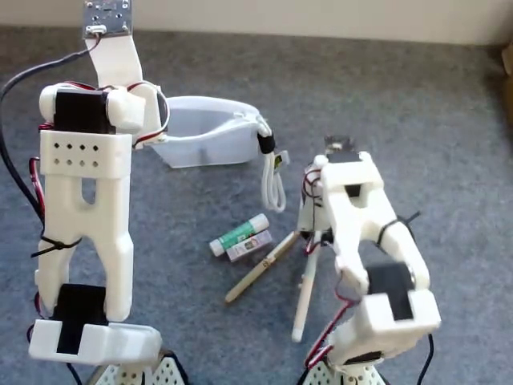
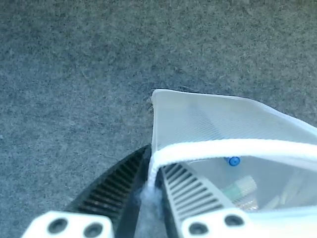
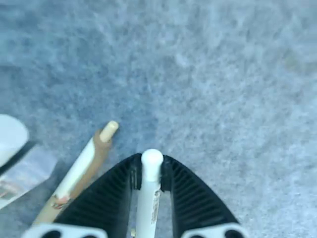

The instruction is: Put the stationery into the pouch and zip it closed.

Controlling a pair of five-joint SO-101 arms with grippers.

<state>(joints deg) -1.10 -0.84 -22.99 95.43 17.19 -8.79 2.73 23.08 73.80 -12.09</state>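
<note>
**Right gripper [image 3: 150, 161] clamps slim white pen [image 1: 304, 298]; left gripper [image 2: 150, 166] pinches translucent white mesh pouch [image 1: 204, 136]**

The pen lies lower centre in the high view, long axis near vertical, upper end clamped. The pouch sits upper centre, mouth open; I can see a blue cap inside, but I cannot tell the rest of its contents.

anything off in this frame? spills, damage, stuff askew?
Nothing stands out. The left gripper pinches the open pouch by its rim, the right gripper grips a white pen, and the glue stick and pencil lie loose outside the pouch, not yet packed.
</note>
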